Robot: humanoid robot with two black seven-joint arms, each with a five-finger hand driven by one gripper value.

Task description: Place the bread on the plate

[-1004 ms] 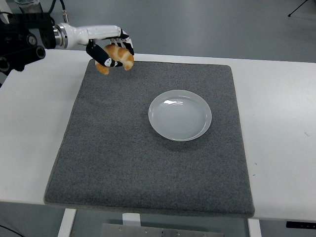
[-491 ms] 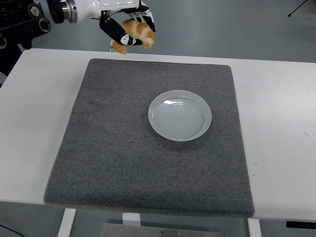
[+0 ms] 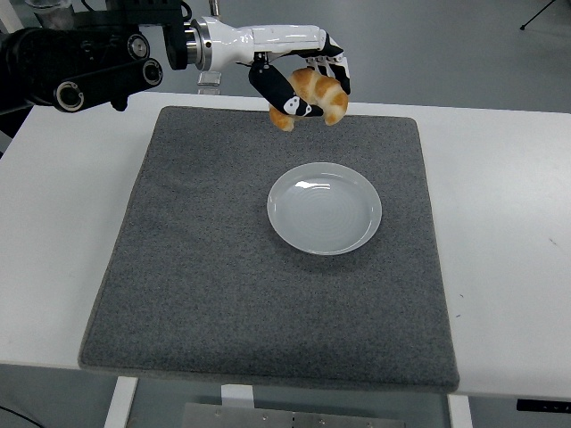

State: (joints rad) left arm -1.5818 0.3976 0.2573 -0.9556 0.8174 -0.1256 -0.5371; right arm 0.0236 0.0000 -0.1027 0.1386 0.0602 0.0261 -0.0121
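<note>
Rightward since the earlier frame, the left hand (image 3: 303, 85) now hangs over the far edge of a coarse grey square mat (image 3: 205, 267) (on a white table (image 3: 508, 223)). Below and nearer lies a glossy round white plate (image 3: 325, 208). Fingers curl around golden, crescent-shaped bread (image 3: 318, 93).

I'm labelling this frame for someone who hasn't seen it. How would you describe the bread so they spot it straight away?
Find the grey mat on the white table, then the white plate on it. Beyond the plate, over the mat's far edge, the left hand holds the bread in the air: the only golden-brown thing here.
</note>
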